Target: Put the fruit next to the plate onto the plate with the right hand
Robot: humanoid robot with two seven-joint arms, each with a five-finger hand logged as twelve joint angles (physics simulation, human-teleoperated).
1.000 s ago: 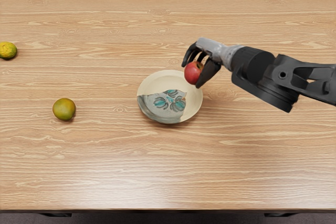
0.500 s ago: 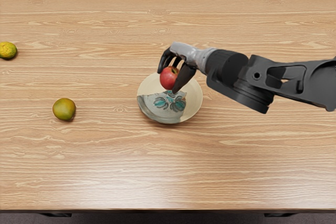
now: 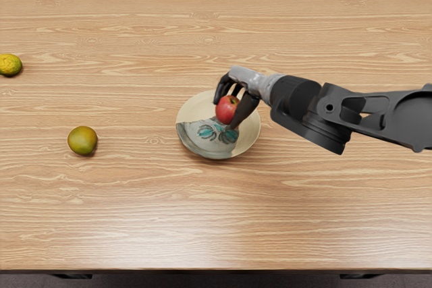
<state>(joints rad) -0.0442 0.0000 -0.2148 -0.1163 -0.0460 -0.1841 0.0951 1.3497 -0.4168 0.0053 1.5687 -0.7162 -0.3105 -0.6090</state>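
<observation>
Three fruits are showing on the wooden surface [image 3: 216, 220]. Nearest, an orange-green fruit [image 3: 82, 140] is lying alone at the left, well apart from the plate [image 3: 191, 116]. The plate is sitting near the middle. Over its far half the right robot hand [image 3: 237, 87], coming in from the right, is pinching the red apple [image 3: 227, 108] between curled fingers and thumb; I cannot tell if the apple is touching the plate. Farthest, a yellow-green fruit [image 3: 9, 65] is lying at the left edge.

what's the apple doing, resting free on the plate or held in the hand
Held: the right hand is curled around the apple over the plate. Whether it touches the plate, cannot tell.
</observation>
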